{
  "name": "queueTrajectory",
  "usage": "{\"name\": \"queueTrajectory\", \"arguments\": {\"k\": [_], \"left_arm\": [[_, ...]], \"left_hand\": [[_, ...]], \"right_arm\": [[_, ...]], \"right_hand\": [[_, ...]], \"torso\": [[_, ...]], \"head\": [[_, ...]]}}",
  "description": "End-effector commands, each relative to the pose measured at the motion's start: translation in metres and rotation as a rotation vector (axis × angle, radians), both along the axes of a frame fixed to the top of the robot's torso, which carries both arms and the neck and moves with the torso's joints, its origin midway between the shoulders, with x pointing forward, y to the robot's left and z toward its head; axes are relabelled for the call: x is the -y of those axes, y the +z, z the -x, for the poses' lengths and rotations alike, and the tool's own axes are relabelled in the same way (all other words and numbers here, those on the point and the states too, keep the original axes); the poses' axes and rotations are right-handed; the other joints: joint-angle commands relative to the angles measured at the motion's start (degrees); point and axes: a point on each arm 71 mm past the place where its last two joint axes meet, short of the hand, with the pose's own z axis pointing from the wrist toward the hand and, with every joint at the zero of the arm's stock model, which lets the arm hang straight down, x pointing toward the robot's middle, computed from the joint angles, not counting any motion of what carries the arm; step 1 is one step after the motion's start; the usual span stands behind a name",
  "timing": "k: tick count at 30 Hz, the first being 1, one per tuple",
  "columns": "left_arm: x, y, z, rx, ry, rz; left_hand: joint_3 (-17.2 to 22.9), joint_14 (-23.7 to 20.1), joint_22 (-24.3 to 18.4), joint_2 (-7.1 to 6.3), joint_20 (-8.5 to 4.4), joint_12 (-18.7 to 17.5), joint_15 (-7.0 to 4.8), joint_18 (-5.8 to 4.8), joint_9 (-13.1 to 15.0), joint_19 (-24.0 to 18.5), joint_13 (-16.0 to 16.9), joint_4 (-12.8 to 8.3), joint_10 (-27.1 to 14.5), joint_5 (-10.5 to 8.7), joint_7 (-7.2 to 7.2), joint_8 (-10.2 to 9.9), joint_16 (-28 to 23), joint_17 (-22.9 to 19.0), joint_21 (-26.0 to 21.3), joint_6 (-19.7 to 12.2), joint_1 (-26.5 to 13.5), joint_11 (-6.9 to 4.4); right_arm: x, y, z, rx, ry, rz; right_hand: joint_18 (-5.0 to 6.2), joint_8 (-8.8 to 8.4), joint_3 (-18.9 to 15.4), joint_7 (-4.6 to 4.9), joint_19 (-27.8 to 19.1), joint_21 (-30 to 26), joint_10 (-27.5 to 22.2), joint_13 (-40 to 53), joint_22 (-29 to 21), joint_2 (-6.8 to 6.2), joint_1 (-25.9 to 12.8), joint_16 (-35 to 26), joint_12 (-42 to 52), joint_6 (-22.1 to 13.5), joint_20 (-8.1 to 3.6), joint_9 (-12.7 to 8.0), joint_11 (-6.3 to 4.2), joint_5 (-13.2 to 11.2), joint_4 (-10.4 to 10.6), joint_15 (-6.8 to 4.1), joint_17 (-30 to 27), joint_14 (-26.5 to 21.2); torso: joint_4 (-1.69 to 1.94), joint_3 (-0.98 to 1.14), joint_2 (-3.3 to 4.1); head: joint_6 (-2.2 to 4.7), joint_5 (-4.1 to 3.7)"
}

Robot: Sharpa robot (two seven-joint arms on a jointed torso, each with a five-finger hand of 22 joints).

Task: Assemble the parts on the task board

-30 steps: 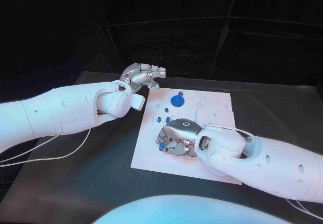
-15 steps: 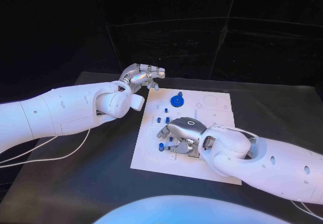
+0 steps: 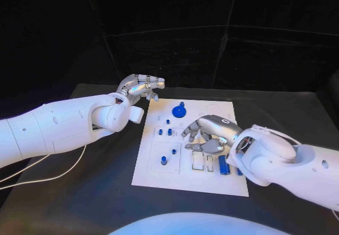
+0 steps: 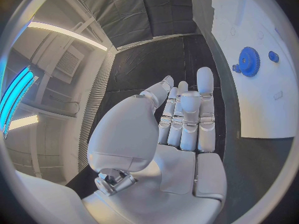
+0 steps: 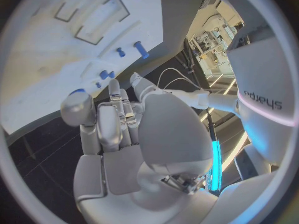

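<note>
head view: right robot hand (image 3: 209,135), fingers apart and empty, hovers over the task board (image 3: 185,180) on the tabletop (image 3: 84,205); a careless descent could topple the blue pegs (image 3: 164,132). left wrist view: left robot hand (image 4: 181,122), empty, fingers loosely extended, hovers near the board's edge.

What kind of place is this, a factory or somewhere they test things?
Probably a robot test lab: a black table with dark screens behind it, a white task board with small blue parts, and ceiling strip lights.
</note>
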Motion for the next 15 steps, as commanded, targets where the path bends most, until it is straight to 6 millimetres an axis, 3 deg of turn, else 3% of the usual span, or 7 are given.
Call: {"name": "queueTrajectory", "arguments": {"k": [1,5,7,8,9,12,15], "left_arm": [[0.000,0.001,0.001,0.003,-0.007,0.006],[0.000,0.002,0.002,0.003,-0.008,0.007],[0.001,0.002,0.002,0.003,-0.010,0.008],[0.001,0.002,0.002,0.003,-0.011,0.008],[0.001,0.002,0.003,0.003,-0.011,0.009],[0.001,0.002,0.004,0.003,-0.013,0.010],[0.001,0.002,0.004,0.003,-0.013,0.010]], "left_hand": [[0.1,-0.5,-0.1,0.27,0.20,0.2,0.01,0.34,-0.1,-0.1,0.1,0.1,-0.3,0.11,-0.03,-0.2,-0.3,-0.1,-0.2,-0.3,0.4,0.05],[0.1,-0.5,-0.1,0.27,0.20,0.2,0.01,0.34,-0.1,-0.1,0.1,0.1,-0.3,0.11,-0.02,-0.2,-0.3,-0.1,-0.2,-0.3,0.4,0.05],[0.1,-0.5,-0.1,0.26,0.20,0.2,0.02,0.34,-0.1,-0.1,0.1,0.1,-0.4,0.11,-0.01,-0.2,-0.3,-0.1,-0.2,-0.3,0.4,0.07],[0.1,-0.5,-0.1,0.26,0.20,0.2,0.02,0.34,-0.1,-0.1,0.1,0.1,-0.4,0.11,-0.01,-0.2,-0.3,-0.1,-0.2,-0.3,0.4,0.07],[0.1,-0.5,-0.1,0.26,0.20,0.2,0.02,0.34,-0.1,-0.1,0.1,0.1,-0.4,0.11,-0.01,-0.2,-0.3,-0.1,-0.2,-0.3,0.4,0.07],[0.1,-0.5,-0.1,0.26,0.20,0.2,0.02,0.34,-0.1,-0.1,0.1,0.1,-0.4,0.11,-0.01,-0.2,-0.3,-0.1,-0.2,-0.3,0.4,0.07],[0.1,-0.5,-0.1,0.26,0.20,0.2,0.02,0.34,-0.1,-0.1,0.1,0.1,-0.4,0.11,-0.01,-0.2,-0.3,-0.1,-0.2,-0.3,0.4,0.07]], "right_arm": [[0.029,0.000,-0.008,-0.169,-0.177,-0.121],[0.060,-0.003,-0.014,-0.218,-0.287,-0.102],[0.070,-0.004,-0.015,-0.234,-0.323,-0.088],[0.076,-0.005,-0.014,-0.236,-0.343,-0.075],[0.083,-0.006,-0.012,-0.230,-0.364,-0.048],[0.094,-0.010,-0.005,-0.228,-0.410,0.018],[0.102,-0.015,0.001,-0.227,-0.447,0.068]], "right_hand": [[-1.21,1.32,-2.2,-1.46,1.7,2.3,4.7,2.9,3.4,-0.88,-1.9,1.7,4.7,2.1,-1.26,0.3,-1.70,1.5,1.3,-1.36,2.4,2.0],[-1.79,3.60,-7.3,-3.35,2.9,4.0,5.8,13.0,5.8,-0.91,-5.1,2.1,15.9,4.1,-2.83,1.0,-3.44,5.2,4.4,-3.05,2.7,2.3],[-2.29,5.51,-11.7,-3.79,3.7,5.7,4.3,31.1,8.4,-0.16,-5.6,4.2,32.3,3.9,-2.98,1.8,-4.07,5.0,7.1,-3.24,5.6,2.9],[-2.46,5.91,-12.2,-3.22,4.1,6.7,4.1,36.1,10.2,0.96,-5.6,5.4,36.1,3.7,-3.34,2.0,-3.37,4.8,7.9,-3.06,7.7,3.1],[-2.83,6.72,-13.3,-3.62,4.8,8.1,5.4,43.1,12.5,1.72,-5.6,7.2,42.1,3.6,-3.35,2.5,-3.42,5.7,8.6,-3.06,10.6,3.6],[-3.10,8.05,-16.0,-3.60,5.0,9.1,5.7,49.3,14.0,2.30,-6.4,8.4,47.0,3.0,-3.17,3.4,-3.42,5.7,9.8,-3.16,12.5,3.7],[-3.07,8.74,-17.3,-3.63,4.9,9.2,5.9,51.8,14.1,2.67,-6.7,8.5,48.8,2.6,-3.17,3.8,-3.44,5.9,9.8,-3.05,12.6,3.7]], "torso": [[-0.31,-0.11,-0.05],[-0.87,-0.33,-0.23],[-1.12,-0.35,-0.26],[-1.20,-0.32,-0.26],[-1.32,-0.28,-0.27],[-1.67,-0.21,-0.36],[-1.71,-0.31,-0.61]], "head": [[0.87,-2.28],[1.17,-4.07],[1.19,-4.68],[1.17,-4.99],[1.17,-5.18],[1.23,-5.54],[1.05,-6.05]]}}
